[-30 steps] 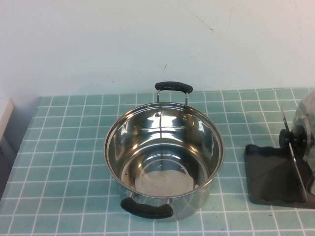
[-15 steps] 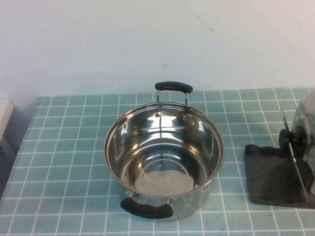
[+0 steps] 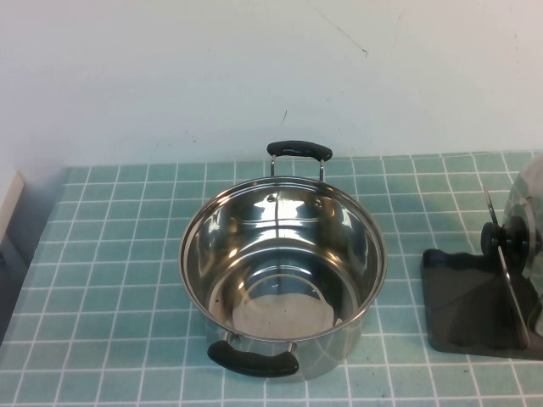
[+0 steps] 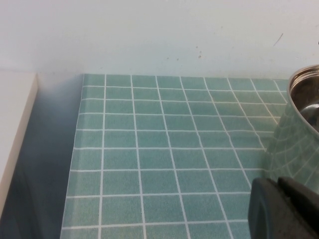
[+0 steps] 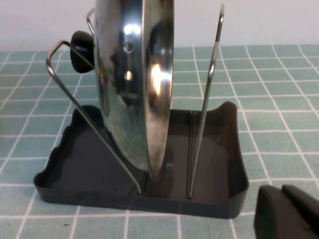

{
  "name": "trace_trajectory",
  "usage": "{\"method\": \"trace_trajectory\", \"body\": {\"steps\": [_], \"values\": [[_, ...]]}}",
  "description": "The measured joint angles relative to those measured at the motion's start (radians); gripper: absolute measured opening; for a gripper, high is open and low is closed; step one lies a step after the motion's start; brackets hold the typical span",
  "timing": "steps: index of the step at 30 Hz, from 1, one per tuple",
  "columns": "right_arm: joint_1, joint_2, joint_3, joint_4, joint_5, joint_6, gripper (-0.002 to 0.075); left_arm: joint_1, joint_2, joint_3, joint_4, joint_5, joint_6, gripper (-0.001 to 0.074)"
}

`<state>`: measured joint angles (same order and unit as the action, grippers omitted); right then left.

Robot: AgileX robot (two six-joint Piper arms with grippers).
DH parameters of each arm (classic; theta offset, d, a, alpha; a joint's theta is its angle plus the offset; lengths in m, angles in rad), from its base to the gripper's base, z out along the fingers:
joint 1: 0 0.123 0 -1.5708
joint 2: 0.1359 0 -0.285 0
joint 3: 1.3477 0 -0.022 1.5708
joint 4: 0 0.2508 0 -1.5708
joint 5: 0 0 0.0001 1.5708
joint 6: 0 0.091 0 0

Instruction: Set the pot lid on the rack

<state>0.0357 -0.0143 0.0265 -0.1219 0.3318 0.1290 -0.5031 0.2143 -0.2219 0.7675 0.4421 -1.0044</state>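
Note:
The shiny steel pot lid [image 3: 528, 202] stands on edge in the dark grey rack [image 3: 462, 298] at the right edge of the high view, its black knob [image 3: 501, 240] facing the pot. In the right wrist view the lid [image 5: 134, 84] rests in the rack [image 5: 94, 174] between the thin wire dividers [image 5: 207, 99]. My right gripper [image 5: 282, 195] is shut and empty, held above the table in front of the rack, apart from it. My left gripper [image 4: 279, 186] is shut and empty, raised above the table, well short of the pot. Neither gripper shows in the high view.
The open steel pot [image 3: 282, 271] with two black handles stands mid-table on the green tiled mat [image 3: 110, 280]; its wall shows in the left wrist view [image 4: 299, 129]. The mat's left edge [image 4: 75, 164] drops to a darker surface. A white wall runs behind.

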Motion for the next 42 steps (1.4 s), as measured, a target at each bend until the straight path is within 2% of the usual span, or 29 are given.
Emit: {"method": "trace_trajectory", "body": {"steps": [7,15,42], "values": [[-0.002,0.000,0.000,-0.027,0.008,-0.010,-0.0001,0.000,0.000,0.000,0.000,0.000,0.000,-0.0001],[-0.059,0.000,0.000,-0.047,0.010,-0.047,-0.0001,0.000,0.000,0.000,0.000,0.000,0.000,-0.0002],[-0.059,0.000,0.000,-0.050,0.012,-0.066,-0.0001,0.000,0.000,0.000,0.014,0.000,0.004,-0.0002]]}}
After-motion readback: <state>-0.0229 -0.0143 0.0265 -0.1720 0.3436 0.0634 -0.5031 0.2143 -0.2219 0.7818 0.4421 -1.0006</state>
